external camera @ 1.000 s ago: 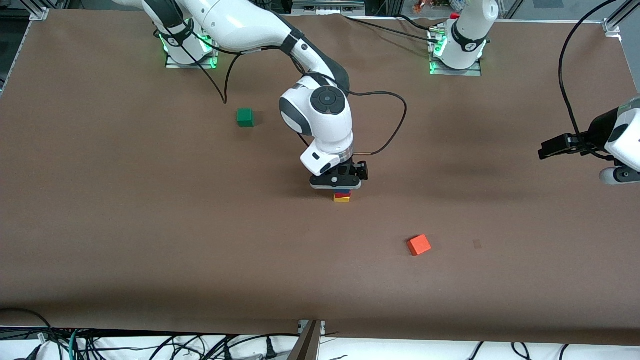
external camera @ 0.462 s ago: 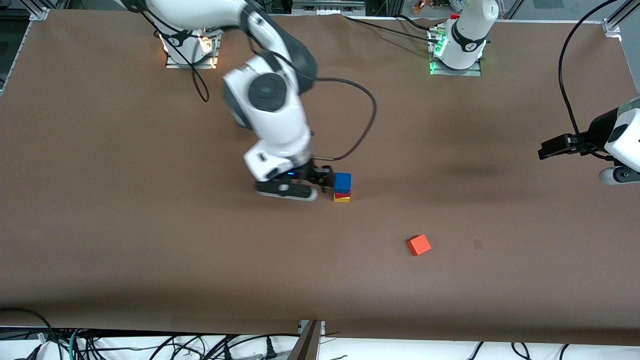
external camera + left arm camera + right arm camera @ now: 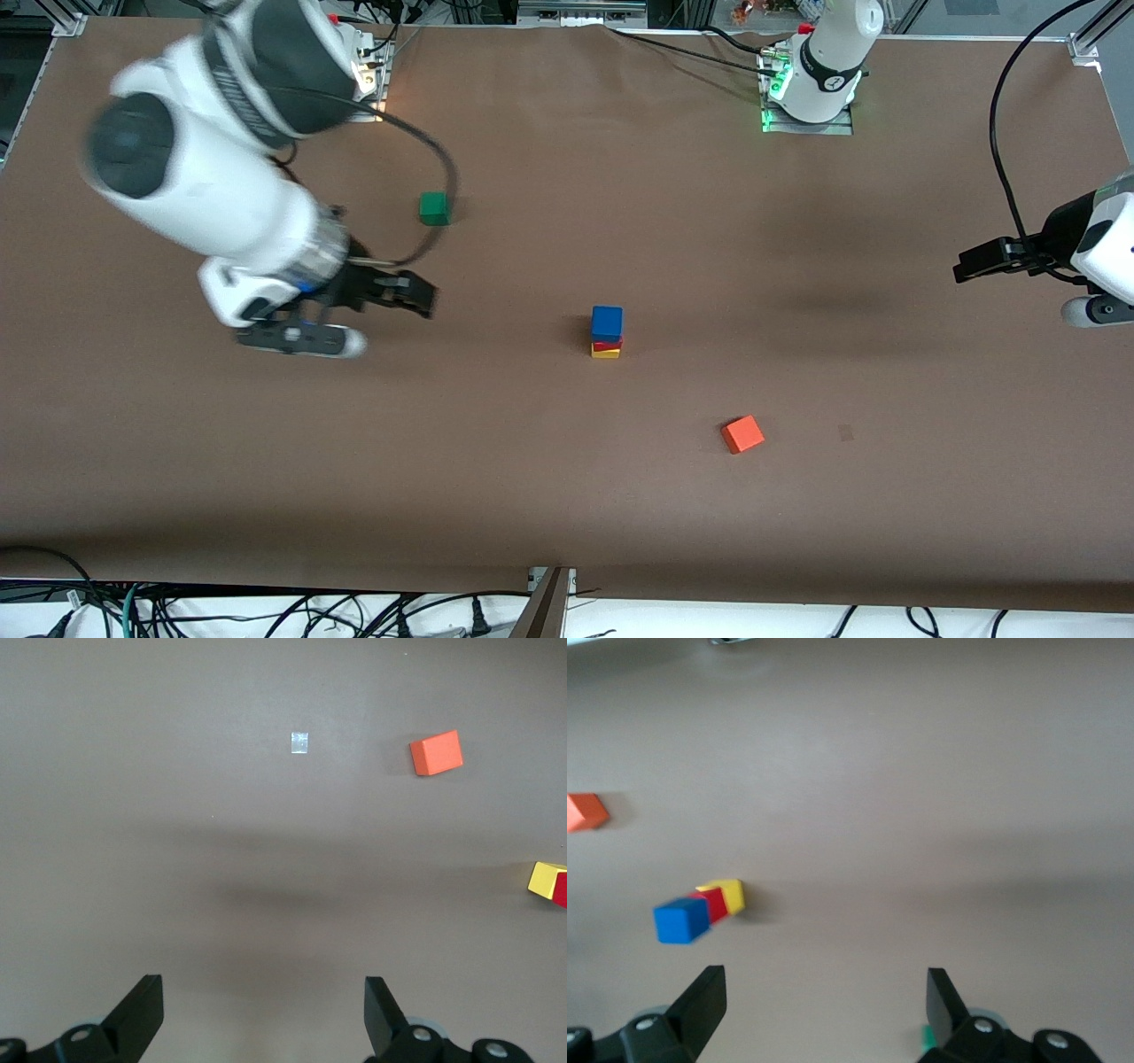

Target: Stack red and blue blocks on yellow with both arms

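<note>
The blue block (image 3: 607, 321) sits on the red block (image 3: 607, 345), which sits on the yellow cube (image 3: 606, 353), a stack of three in the middle of the table. My right gripper (image 3: 423, 298) is open and empty, in the air over bare table toward the right arm's end, well apart from the stack. Its wrist view shows the blue block (image 3: 680, 920), red block (image 3: 714, 904) and yellow cube (image 3: 730, 893) off to the side of the gripper (image 3: 824, 997). My left gripper (image 3: 961, 266) waits open and empty at the left arm's end (image 3: 263, 1001). The yellow cube (image 3: 543, 878) shows at its view's edge.
A green cube (image 3: 433, 208) lies near the right arm's base, farther from the front camera than the stack. An orange-red cube (image 3: 742, 434) lies nearer to the front camera than the stack, also in the left wrist view (image 3: 436, 753). A small tape mark (image 3: 846, 432) lies beside it.
My right gripper has let go of the blue block on top of the stack and swung away toward the right arm's end of the table. The left arm has not moved.
</note>
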Controlling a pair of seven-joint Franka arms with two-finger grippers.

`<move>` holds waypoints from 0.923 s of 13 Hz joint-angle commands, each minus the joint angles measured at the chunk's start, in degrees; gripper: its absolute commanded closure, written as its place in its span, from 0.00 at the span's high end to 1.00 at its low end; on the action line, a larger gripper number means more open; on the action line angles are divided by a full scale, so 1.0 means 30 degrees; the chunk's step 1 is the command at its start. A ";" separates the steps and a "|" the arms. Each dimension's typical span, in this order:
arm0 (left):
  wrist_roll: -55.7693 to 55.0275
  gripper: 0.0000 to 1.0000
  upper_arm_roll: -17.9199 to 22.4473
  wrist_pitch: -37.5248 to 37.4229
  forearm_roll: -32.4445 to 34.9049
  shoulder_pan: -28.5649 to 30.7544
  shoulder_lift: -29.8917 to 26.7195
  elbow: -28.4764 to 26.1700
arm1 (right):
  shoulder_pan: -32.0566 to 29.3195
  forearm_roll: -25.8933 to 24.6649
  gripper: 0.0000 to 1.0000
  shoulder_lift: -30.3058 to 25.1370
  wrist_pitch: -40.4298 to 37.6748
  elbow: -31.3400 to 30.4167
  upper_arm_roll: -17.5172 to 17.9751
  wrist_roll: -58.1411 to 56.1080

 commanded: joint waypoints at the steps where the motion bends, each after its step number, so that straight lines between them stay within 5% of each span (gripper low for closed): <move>1: 0.0506 1.00 -0.0048 0.0239 0.0226 0.0083 -0.0244 -0.0264 | -0.0043 0.0395 1.00 -0.3641 -0.0779 -0.3803 -0.1291 -0.2929; 4: 0.0536 1.00 -0.0048 0.0239 0.0226 0.0083 -0.0215 -0.0264 | -0.0715 -0.0014 1.00 -0.7098 -0.0753 -0.7610 -0.1354 -0.4045; 7: 0.0536 1.00 -0.0048 0.0239 0.0226 0.0083 -0.0215 -0.0264 | -0.0950 -0.2118 1.00 -0.9708 -0.0288 -1.0805 -0.1354 -0.4342; 12: 0.0536 1.00 -0.0048 0.0239 0.0226 0.0083 -0.0215 -0.0264 | -0.1185 -0.3238 1.00 -1.0273 0.0301 -1.2046 -0.1471 -0.4665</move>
